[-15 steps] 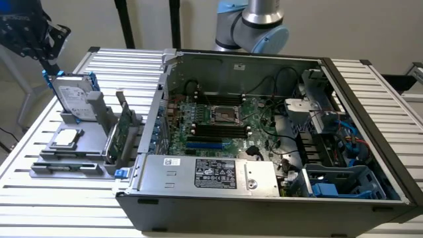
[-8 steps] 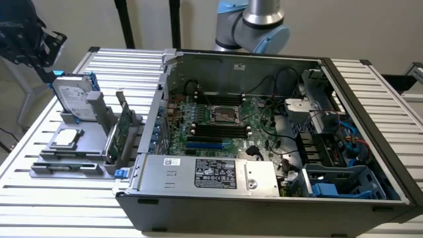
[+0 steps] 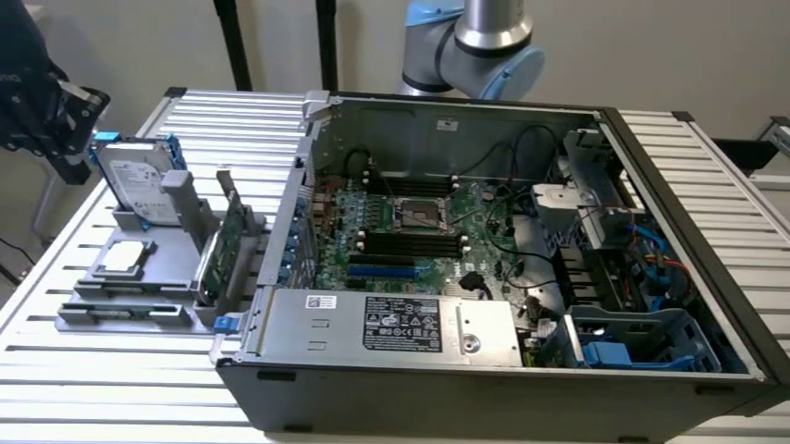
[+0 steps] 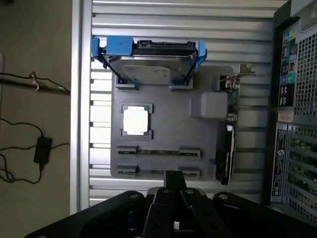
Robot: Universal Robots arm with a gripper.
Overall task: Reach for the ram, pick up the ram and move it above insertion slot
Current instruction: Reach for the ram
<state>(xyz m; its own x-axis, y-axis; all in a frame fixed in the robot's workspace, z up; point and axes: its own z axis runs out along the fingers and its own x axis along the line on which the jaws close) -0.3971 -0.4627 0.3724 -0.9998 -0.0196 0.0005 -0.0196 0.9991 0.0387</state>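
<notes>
Ram: the ram (image 3: 120, 312) stands on its edge in the grey fixture (image 4: 168, 131), at the end farthest from the drive (image 4: 148, 64). You can see it as a thin green strip between grey holders.
Fixture: it sits on the bench (image 3: 111, 388), to the exterior view's left of the open case (image 3: 494, 407). It also carries a CPU (image 4: 135, 120) in the middle and a card (image 4: 229, 129) on the side next to the case.
Tool: in the wrist view the tool (image 4: 174, 181) hangs over the fixture's ram end, looking straight down on the holder rows. You can tell from these pictures that it is together. Nothing shows clamped in it.
Contact: as far as you can judge, the tool is above the ram and not touching it.
Arm: the arm (image 3: 491, 37) rises behind the case in the exterior view.
Slots: the dark memory slots (image 3: 413, 243) lie on the board inside the case, well apart from the ram.
Done: the reach looks well along, since the tool is lined up over the right end of the fixture.
Left: the ram is not yet gripped, not yet lifted out of its holders, and not yet carried over the slots.
</notes>
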